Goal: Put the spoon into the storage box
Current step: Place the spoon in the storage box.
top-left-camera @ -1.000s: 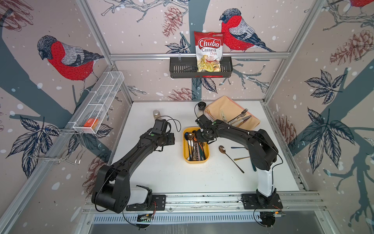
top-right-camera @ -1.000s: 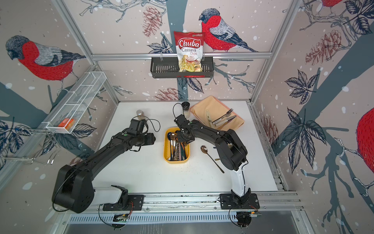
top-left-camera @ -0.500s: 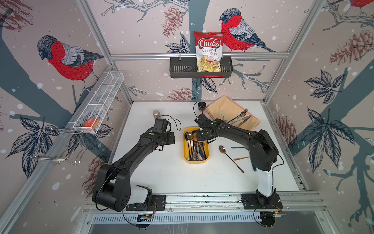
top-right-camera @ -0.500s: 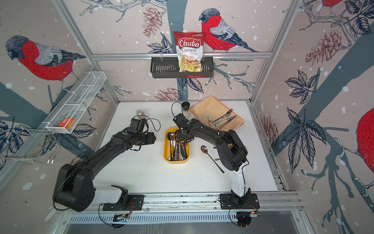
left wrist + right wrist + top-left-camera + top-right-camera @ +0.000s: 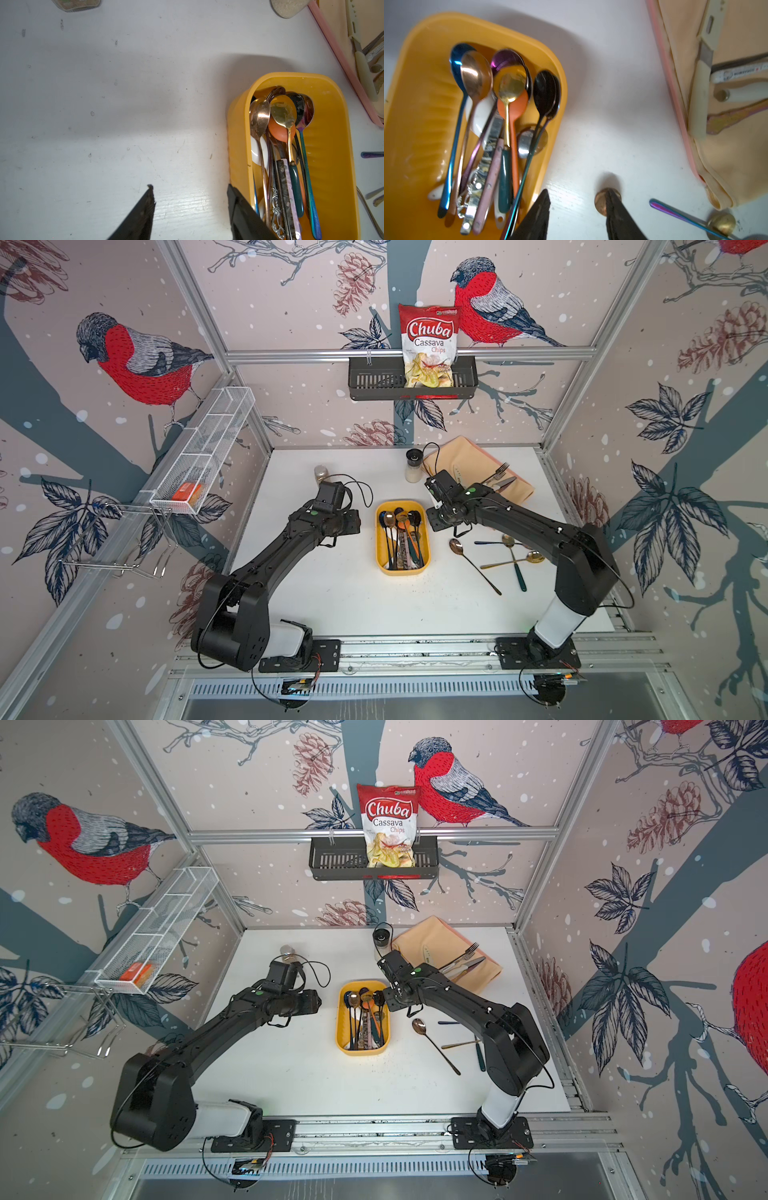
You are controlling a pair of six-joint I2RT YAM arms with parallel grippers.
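Top views. The yellow storage box (image 5: 380, 540) sits on the white table (image 5: 332, 605). A bundle of spoons (image 5: 401, 539) lies lengthwise inside it. The left gripper (image 5: 354, 526) hangs just left of the box and the right gripper (image 5: 433, 524) just right of it. Whether either touches the box cannot be told from here. A copper spoon (image 5: 476, 569) lies loose on the table right of the box, with further spoons (image 5: 514, 562) beyond it. Both top views show the same layout.

Left wrist view. The left gripper (image 5: 189, 185) has its fingers well apart, with bare table between them and nothing held. One finger (image 5: 241, 212) overlaps the outer wall of the storage box (image 5: 239, 128); contact cannot be told. The spoons (image 5: 283, 113) lie stacked in the box.

Right wrist view. The right gripper (image 5: 576, 191) has its fingers moderately parted over bare table just beside the storage box (image 5: 415, 99), gripping nothing. The spoons (image 5: 508, 87) lie inside the box. The bowl of the copper spoon (image 5: 599, 201) shows partly behind one finger.
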